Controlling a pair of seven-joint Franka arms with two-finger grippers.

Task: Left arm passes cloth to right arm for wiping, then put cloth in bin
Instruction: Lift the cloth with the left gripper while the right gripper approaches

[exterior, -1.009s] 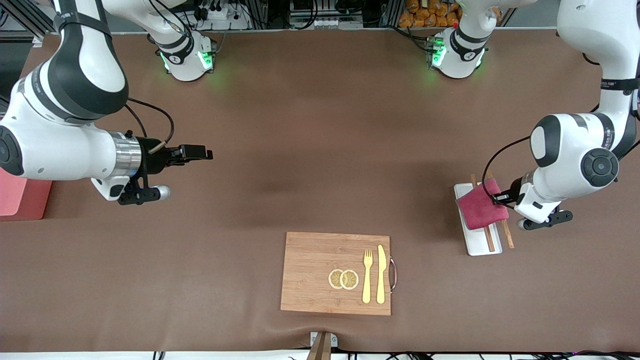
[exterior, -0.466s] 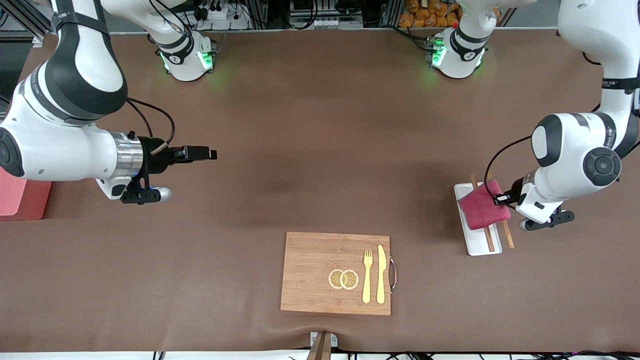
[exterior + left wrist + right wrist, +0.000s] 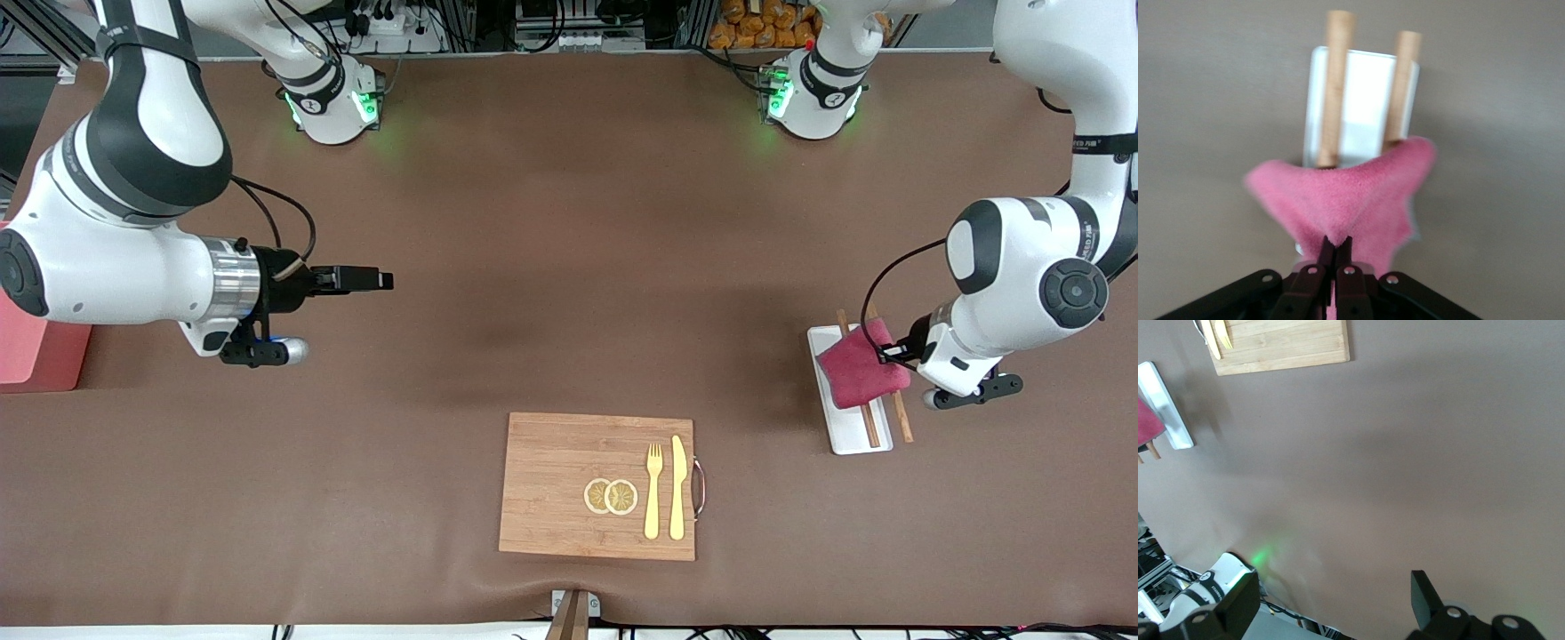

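Observation:
The dark pink cloth [image 3: 856, 373] hangs from my left gripper [image 3: 889, 356], which is shut on one edge of it. The cloth is held just over the white tray [image 3: 855, 431], across two wooden chopsticks [image 3: 869, 427]. In the left wrist view the cloth [image 3: 1345, 193] droops from the closed gripper [image 3: 1336, 248] in front of the tray [image 3: 1361, 93]. My right gripper [image 3: 378, 281] is open and empty, up over bare table toward the right arm's end; its fingers stand wide apart in the right wrist view [image 3: 1331, 603]. The salmon-pink bin [image 3: 31, 356] sits at the right arm's end, partly hidden by that arm.
A wooden board [image 3: 551, 484] lies near the front edge with two lemon slices [image 3: 611, 496], a yellow fork [image 3: 653, 489] and a yellow knife [image 3: 677, 487] on it. A brown mat [image 3: 569, 267] covers the table.
My right gripper has moved a little toward the middle of the table. My left gripper has shifted slightly with the cloth still in it.

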